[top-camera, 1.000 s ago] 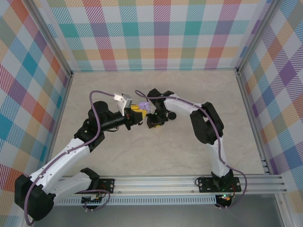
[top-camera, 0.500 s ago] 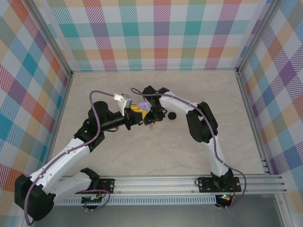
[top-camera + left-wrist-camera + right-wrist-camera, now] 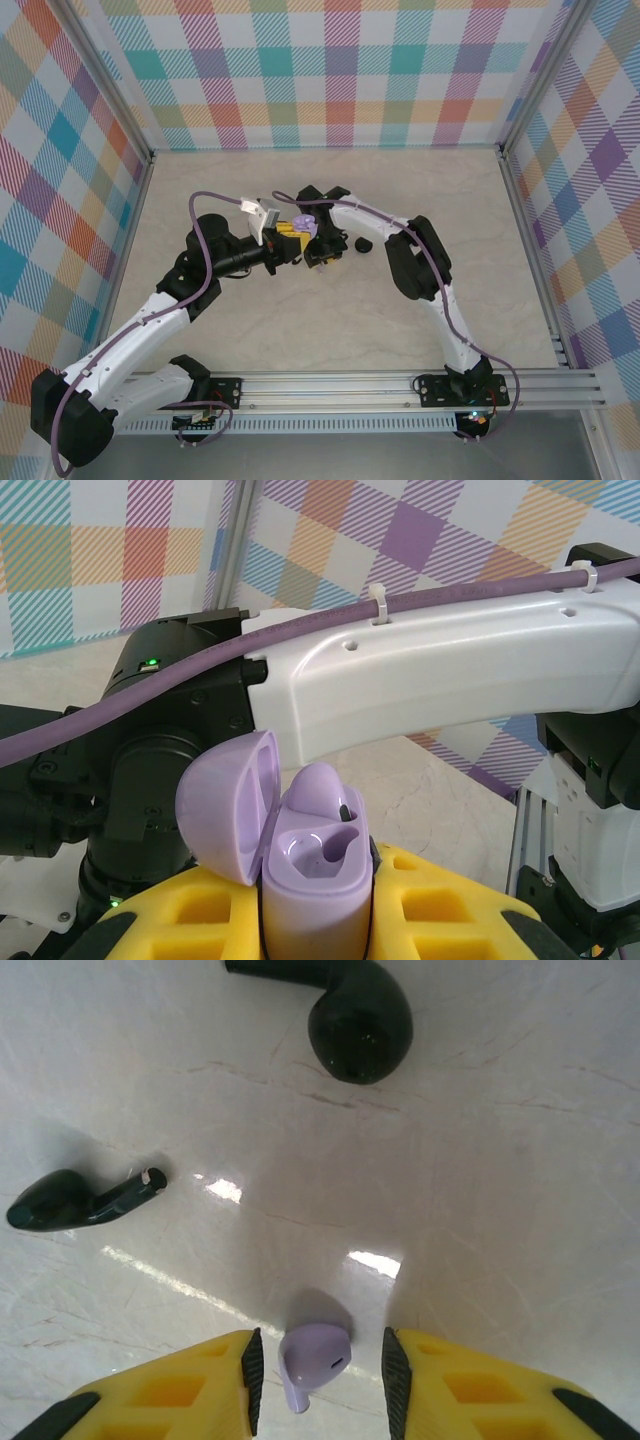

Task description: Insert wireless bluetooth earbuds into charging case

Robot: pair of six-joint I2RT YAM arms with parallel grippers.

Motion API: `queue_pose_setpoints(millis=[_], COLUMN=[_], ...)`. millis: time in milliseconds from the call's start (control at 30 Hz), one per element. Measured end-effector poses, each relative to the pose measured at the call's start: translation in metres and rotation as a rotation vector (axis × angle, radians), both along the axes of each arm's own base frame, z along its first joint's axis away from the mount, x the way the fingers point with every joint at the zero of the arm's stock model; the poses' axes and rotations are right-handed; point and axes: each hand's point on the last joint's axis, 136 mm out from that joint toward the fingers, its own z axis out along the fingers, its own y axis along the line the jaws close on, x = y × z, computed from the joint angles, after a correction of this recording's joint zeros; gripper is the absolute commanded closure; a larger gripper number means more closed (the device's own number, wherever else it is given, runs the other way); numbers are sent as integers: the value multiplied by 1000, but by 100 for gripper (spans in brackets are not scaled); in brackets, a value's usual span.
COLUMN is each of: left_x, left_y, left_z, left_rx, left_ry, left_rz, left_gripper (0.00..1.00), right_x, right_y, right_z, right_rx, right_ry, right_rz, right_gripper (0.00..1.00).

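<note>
My left gripper [image 3: 316, 925] is shut on the lilac charging case [image 3: 310, 880], held upright with its lid [image 3: 225, 800] open. One lilac earbud [image 3: 322, 785] sits in the far slot; the near slot [image 3: 312, 848] is empty. In the top view this case [image 3: 303, 226] is at mid-table, with my right gripper [image 3: 322, 254] just right of it, pointing down. Its yellow fingers [image 3: 180, 1390] stand open around a second lilac earbud [image 3: 318, 1352], which lies on the table nearer the left pad. Two black earbuds [image 3: 360, 1015] [image 3: 75, 1200] lie beyond it.
A small dark item [image 3: 363, 243] lies on the marble tabletop [image 3: 330, 330] just right of the right gripper. Checked walls [image 3: 340, 70] enclose the table on three sides, and a metal rail [image 3: 400, 385] carrying the arm bases runs along the near edge.
The right arm has swung a little to the left, bringing its gripper closer to the left gripper. The left arm and the case have stayed put.
</note>
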Motion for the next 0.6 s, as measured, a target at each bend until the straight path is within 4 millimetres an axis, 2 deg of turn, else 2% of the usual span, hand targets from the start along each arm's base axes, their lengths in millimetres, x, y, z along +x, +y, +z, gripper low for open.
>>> queue_pose_setpoints(millis=[333, 600], left_x=[0, -1], left_y=[0, 0], left_z=[1, 1], left_rx=[-1, -2], left_ry=[-2, -4], left_rz=[0, 0], left_gripper=[81, 81], right_x=[-1, 0], right_y=[0, 0], right_z=[-3, -3], right_rx=[-36, -59], right_ry=[-4, -18], right_rz=[8, 14], right_gripper=[68, 68])
